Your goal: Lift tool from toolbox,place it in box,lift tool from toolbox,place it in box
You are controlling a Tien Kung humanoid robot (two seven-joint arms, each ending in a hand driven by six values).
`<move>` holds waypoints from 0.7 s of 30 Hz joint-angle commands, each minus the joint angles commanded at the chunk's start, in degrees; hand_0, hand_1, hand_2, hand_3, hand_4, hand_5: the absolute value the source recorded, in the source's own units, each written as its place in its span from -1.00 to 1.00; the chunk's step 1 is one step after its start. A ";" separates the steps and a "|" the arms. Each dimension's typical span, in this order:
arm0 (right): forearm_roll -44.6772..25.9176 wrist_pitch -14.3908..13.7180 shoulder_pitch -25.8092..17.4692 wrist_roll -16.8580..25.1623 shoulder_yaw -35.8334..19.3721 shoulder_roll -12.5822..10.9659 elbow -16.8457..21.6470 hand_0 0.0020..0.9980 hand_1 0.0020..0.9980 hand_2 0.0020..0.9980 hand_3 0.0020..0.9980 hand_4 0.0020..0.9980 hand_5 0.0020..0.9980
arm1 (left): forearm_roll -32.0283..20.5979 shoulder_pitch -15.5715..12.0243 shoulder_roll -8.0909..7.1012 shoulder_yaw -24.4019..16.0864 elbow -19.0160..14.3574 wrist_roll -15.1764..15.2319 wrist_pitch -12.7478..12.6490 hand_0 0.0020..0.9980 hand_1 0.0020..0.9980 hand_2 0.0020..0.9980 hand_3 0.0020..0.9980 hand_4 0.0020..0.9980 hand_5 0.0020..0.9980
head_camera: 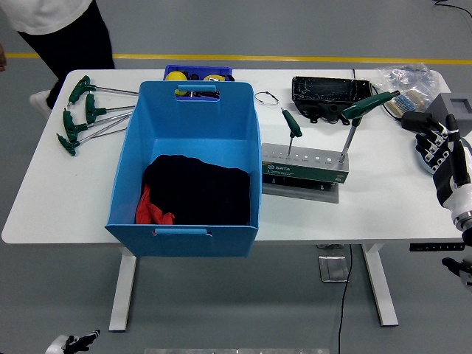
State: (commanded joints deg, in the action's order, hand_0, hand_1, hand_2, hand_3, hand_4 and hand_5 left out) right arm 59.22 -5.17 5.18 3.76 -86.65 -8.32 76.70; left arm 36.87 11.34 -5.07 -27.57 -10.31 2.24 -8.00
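Two tools (346, 129) upright in toolbox (304, 171) — right robot hand (435, 144) spread, empty, near table (66, 214) right edge.

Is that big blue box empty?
No. The blue box holds dark black cloth and something red at its bottom.

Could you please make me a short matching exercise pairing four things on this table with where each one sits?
Things:
1. blue bin
2. loose T-handle wrenches
3. black tray
4. right robot hand

Places:
A. far side, behind the tool stand
B. left end of the table
C. right edge of the table
D. middle, holding black cloth

Pairs: 1-D, 2-B, 3-A, 4-C
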 joint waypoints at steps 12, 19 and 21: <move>-0.18 -0.42 -0.03 0.45 0.16 -0.01 0.01 0.86 0.74 0.75 0.80 1.00 1.00 | 0.76 -0.06 -0.05 -0.56 0.00 -0.13 0.03 0.54 0.59 0.52 0.37 0.40 0.28; -0.11 -0.39 -0.12 0.56 0.47 0.01 0.04 0.86 0.74 0.75 0.80 1.00 1.00 | 2.35 -0.25 -0.07 -1.81 0.00 -0.57 0.09 0.54 0.60 0.52 0.37 0.40 0.28; -0.05 -0.44 -0.15 0.57 0.52 -0.01 0.06 0.86 0.74 0.75 0.80 1.00 1.00 | 2.68 -0.30 -0.09 -1.98 0.00 -0.64 0.13 0.54 0.60 0.52 0.37 0.40 0.28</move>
State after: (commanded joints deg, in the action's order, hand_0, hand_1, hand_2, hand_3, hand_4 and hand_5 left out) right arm 59.16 -5.60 5.03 4.33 -86.13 -8.33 76.75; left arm 39.55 11.04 -5.17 -29.55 -10.31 1.59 -7.87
